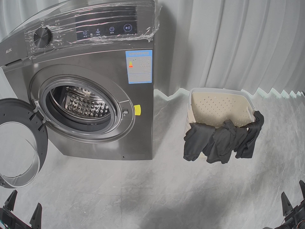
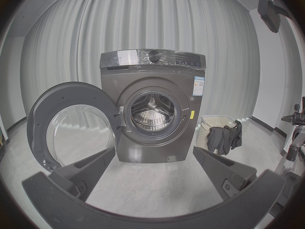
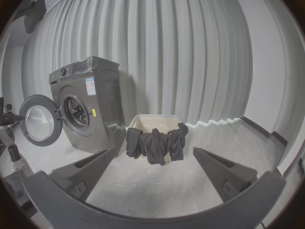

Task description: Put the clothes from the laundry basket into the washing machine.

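A grey washing machine [image 1: 95,80] stands on the left with its round door [image 1: 19,143] swung wide, showing the steel drum [image 1: 84,107]. To its right a cream laundry basket [image 1: 219,107] sits on the floor, with dark clothes [image 1: 222,139] draped over its front rim. My left gripper [image 1: 23,209] is low at the near left, open and empty, facing the machine [image 2: 152,108]. My right gripper [image 1: 294,197] is low at the near right, open and empty, facing the basket [image 3: 155,124] and the clothes [image 3: 155,143].
Pale pleated curtains [image 1: 228,35] hang behind the machine and basket. The grey marble-look floor [image 1: 159,188] stretches between me and both. The open door juts out toward my left side.
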Available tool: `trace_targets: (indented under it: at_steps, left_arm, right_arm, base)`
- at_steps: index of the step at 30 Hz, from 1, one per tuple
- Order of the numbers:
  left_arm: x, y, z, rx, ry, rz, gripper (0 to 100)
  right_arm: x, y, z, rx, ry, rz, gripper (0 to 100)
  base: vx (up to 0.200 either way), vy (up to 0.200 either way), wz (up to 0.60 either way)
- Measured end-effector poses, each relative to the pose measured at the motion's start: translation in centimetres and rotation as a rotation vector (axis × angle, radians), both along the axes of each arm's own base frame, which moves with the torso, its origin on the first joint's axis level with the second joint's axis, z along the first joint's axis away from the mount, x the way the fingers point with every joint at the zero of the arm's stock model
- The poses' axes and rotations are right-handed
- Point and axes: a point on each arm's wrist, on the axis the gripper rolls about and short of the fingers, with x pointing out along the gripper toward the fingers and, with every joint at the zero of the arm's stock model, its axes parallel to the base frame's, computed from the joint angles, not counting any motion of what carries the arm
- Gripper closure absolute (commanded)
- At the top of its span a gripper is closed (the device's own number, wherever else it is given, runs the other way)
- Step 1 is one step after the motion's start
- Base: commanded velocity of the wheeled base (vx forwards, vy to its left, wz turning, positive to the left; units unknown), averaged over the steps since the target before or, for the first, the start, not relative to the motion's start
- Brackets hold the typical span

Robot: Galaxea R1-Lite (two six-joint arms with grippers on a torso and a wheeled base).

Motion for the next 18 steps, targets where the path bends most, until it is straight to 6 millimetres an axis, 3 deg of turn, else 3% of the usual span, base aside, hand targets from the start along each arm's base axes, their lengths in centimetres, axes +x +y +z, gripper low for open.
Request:
trace_targets:
  at_steps: [12,18]
  left_arm:
    - [0.00,0.00,0.00,0.000,0.000,0.000,0]
    - [0.00,0.00,0.00,0.000,0.000,-0.001,0]
  right_arm:
    - [0.00,0.00,-0.01,0.000,0.001,0.000,0]
    - [0.00,0.00,0.00,0.000,0.001,0.000,0]
  base:
    - [0.000,-0.200,0.00]
    - [0.000,0.000,0.00]
